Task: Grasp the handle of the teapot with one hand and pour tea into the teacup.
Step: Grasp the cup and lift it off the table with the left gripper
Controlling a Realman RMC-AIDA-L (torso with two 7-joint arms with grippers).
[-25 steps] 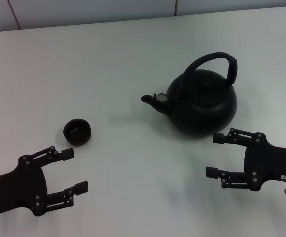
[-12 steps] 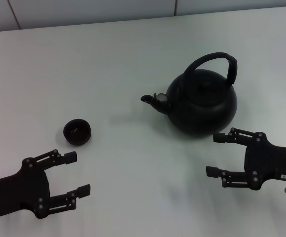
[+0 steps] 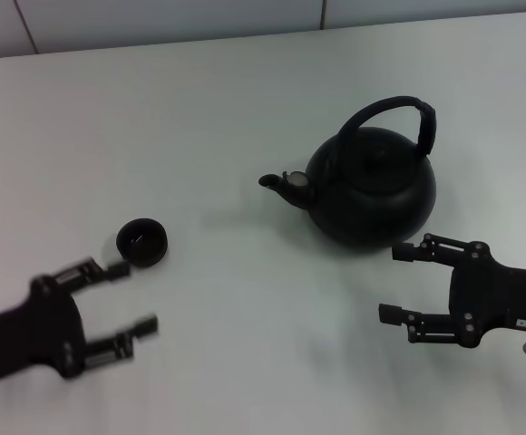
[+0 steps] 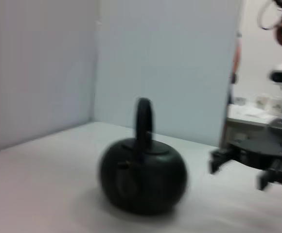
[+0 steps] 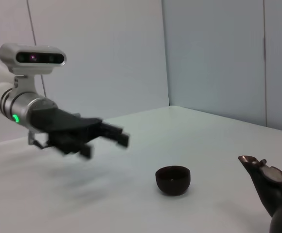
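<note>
— Where's the teapot (image 3: 373, 186)?
— Right of centre on the white table (image 3: 199, 118); round, matte black, arched handle (image 3: 397, 113) upright.
— And the grippers?
— Right gripper (image 3: 396, 284) spread wide just near it. Left gripper (image 3: 129, 296) also spread, beside the small bowl-shaped teacup (image 3: 141, 242).

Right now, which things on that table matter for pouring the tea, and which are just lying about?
For the job:
- teapot with its arched handle
- teacup, off to the spout's side
- right gripper, open, just in front of the teapot
- left gripper, open, near the teacup

Just there:
- the white table; nothing else lies on it
</note>
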